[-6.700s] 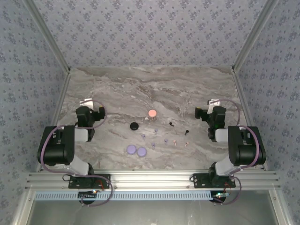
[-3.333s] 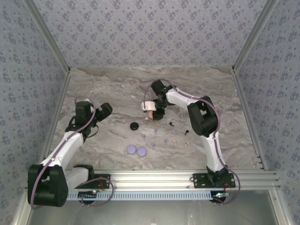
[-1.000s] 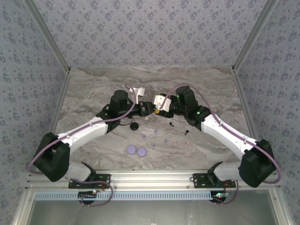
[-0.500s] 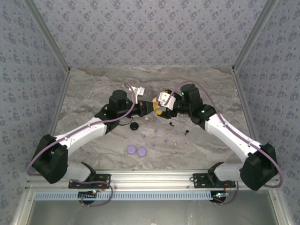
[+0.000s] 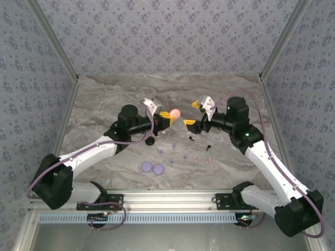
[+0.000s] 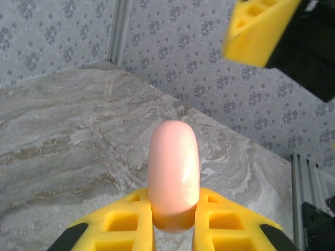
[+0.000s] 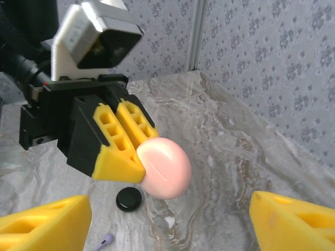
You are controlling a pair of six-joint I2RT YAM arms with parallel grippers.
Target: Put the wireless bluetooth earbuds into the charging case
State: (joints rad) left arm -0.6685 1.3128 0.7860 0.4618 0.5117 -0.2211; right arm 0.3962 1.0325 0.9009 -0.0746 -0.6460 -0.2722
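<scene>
"Wireless bluetooth earbuds [image 5: 185, 157] — where are they found?"

"Loose on the marbled tabletop [image 5: 104, 99], just beyond two lavender discs [image 5: 147, 167] that lie side by side nearest the arm bases. Four lavender buds are seen to the left and two pale pink ones to the right. Two black ones are set a little farther back. None is held or touched."

"And past them?"

"A black disc [image 5: 150, 140] is laid flat near the lavender buds, close under the left arm. Beyond it the charging case [image 5: 175, 113], pale pink and rounded, is pinched edgewise in the left pincer [image 5: 168, 118]. The yellow pads [image 6: 125, 225] are pressed against both of its faces, and it is carried clear of the tabletop."

"How is the right pincer set?"

"The right pincer [image 5: 192, 114] is spread wide — nothing is gripped in it. It is pointed at the case from the opposite side, near it but apart. In the right wrist view the case is framed between its two fingers."
</scene>
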